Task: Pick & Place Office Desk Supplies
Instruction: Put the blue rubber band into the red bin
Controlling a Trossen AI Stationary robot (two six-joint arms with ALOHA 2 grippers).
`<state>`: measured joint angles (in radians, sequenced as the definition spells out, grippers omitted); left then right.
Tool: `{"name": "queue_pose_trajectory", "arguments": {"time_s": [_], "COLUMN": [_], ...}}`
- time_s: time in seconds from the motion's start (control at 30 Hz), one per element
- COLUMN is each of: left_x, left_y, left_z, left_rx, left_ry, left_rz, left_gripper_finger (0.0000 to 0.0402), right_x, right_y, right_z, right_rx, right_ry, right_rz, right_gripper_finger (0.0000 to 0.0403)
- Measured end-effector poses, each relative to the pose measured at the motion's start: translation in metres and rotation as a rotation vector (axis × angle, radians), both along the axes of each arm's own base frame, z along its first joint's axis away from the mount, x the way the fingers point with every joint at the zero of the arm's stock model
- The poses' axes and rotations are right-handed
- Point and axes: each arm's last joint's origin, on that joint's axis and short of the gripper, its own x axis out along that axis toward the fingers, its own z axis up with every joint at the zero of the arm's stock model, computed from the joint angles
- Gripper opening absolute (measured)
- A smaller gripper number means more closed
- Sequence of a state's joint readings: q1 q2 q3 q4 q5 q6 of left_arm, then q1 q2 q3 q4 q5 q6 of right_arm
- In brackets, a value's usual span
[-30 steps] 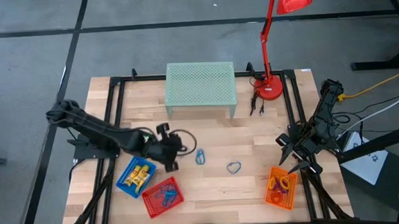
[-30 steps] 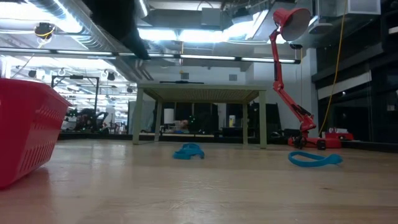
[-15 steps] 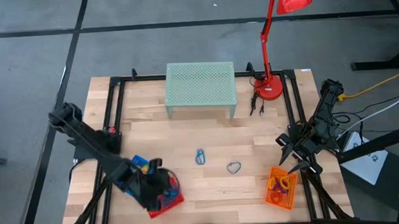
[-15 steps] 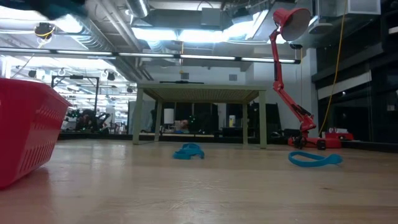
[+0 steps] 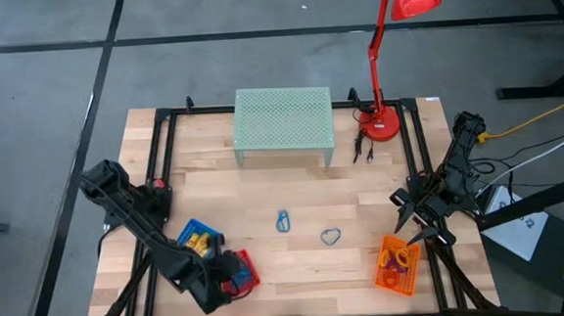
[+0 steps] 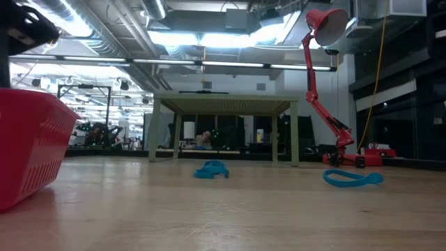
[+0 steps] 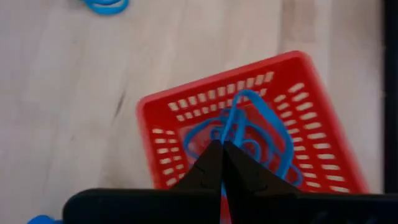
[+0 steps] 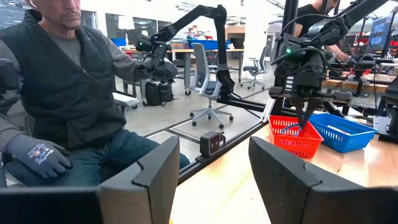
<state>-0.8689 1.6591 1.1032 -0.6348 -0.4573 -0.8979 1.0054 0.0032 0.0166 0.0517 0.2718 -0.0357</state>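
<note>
My left gripper point(image 5: 233, 279) hovers over the red mesh basket point(image 7: 311, 112) near the table's front edge, shut on a blue clip loop point(image 7: 245, 106). More blue loops point(image 7: 205, 140) lie inside that basket. Two other blue loops rest flat on the wood at mid-table point(image 5: 283, 220) point(image 5: 330, 236). The blue basket point(image 5: 194, 242) holds yellow pieces. The orange basket point(image 5: 397, 266) holds rings. My right gripper point(image 8: 214, 149) is open and waits at the table's right edge point(image 5: 416, 230). My left gripper pinches the blue clip loop between its two shut fingertips point(image 7: 214, 158), coming from above and pointing down. The band point(image 7: 231, 127) runs out from the tips, and the loop hangs below them over the red basket's inside. Whether its lower end touches the loops beneath, I cannot tell.
A pale green mesh stand point(image 5: 284, 124) sits at the table's far side, with a tall red desk lamp point(image 5: 383, 122) to its right. A black frame borders the tabletop. A seated person point(image 8: 68, 93) shows beyond the table in the right wrist view.
My left gripper has swung from mid-table, beside the loose blue loops, toward the near edge and now stands over the red basket. The two loops on the wood have stayed put.
</note>
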Motion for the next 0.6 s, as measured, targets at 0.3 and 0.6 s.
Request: {"name": "queue_pose_trajectory", "arguments": {"time_s": [0.3, 0.6], "left_x": [0.0001, 0.0017], "left_y": [0.0061, 0.0080], "left_z": [-0.0017, 0.0030], "left_rx": [0.011, 0.078], "left_ry": [0.033, -0.048], "left_rz": [0.054, 0.047], "left_gripper_finger": [0.0055, 0.0133], "right_x": [0.0000, 0.0000], "right_y": [0.0000, 0.0000], "right_z": [0.0000, 0.0000], "right_rx": [0.000, 0.000], "right_ry": [0.000, 0.000], "right_rz": [0.000, 0.000], "right_gripper_finger": [0.0195, 0.0194]}}
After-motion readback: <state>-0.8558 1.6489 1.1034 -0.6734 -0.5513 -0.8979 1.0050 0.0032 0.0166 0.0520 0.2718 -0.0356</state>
